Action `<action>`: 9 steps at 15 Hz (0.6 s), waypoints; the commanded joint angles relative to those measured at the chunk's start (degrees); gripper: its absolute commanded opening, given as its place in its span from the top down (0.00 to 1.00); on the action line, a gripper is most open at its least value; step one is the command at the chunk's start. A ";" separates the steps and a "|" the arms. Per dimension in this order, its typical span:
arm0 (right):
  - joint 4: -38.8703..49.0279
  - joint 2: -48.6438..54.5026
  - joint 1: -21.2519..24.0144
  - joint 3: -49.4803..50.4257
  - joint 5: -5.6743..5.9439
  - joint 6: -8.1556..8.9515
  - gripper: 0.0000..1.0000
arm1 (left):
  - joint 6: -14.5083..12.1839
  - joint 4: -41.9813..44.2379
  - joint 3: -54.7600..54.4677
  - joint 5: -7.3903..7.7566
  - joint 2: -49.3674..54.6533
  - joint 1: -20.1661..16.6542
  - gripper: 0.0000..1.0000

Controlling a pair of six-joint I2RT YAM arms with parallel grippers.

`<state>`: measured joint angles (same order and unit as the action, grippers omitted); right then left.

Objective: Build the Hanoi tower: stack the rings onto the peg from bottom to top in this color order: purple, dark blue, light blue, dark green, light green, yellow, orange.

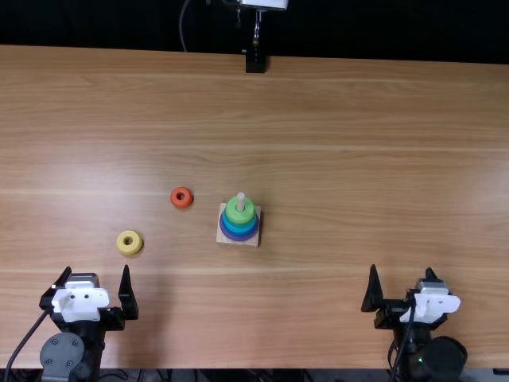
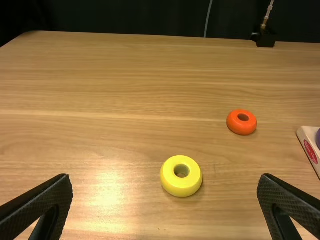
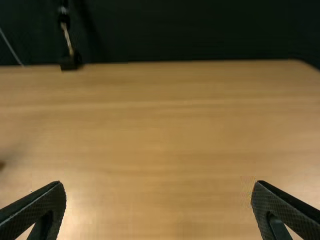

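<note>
Left gripper (image 1: 97, 268) spread wide, empty; right gripper (image 1: 402, 269) likewise. Yellow ring (image 1: 130, 250) lies flat just beyond the left: grip squarely across its middle, lift level, centre over peg (image 1: 241, 200), release once seated; orange ring (image 1: 183, 204) to follow

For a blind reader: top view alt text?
A ring tower topped by a green ring stands on a wooden table. An orange ring and yellow ring lie left of it. The open left hand and right hand are nearer.
</note>
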<state>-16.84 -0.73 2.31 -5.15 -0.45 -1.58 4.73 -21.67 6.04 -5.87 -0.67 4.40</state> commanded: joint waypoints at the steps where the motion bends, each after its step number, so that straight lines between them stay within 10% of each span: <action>1: -5.26 0.73 0.51 4.27 0.13 0.00 0.00 | 0.01 -4.80 -6.04 -0.46 0.67 -0.01 0.00; 9: -5.58 0.73 0.51 4.27 0.13 -0.10 0.00 | 0.01 -4.91 -6.04 -0.46 0.67 -0.01 0.00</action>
<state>-18.11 -0.73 2.31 -5.30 -0.43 -1.63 4.75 -21.69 6.04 -5.87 -0.67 4.40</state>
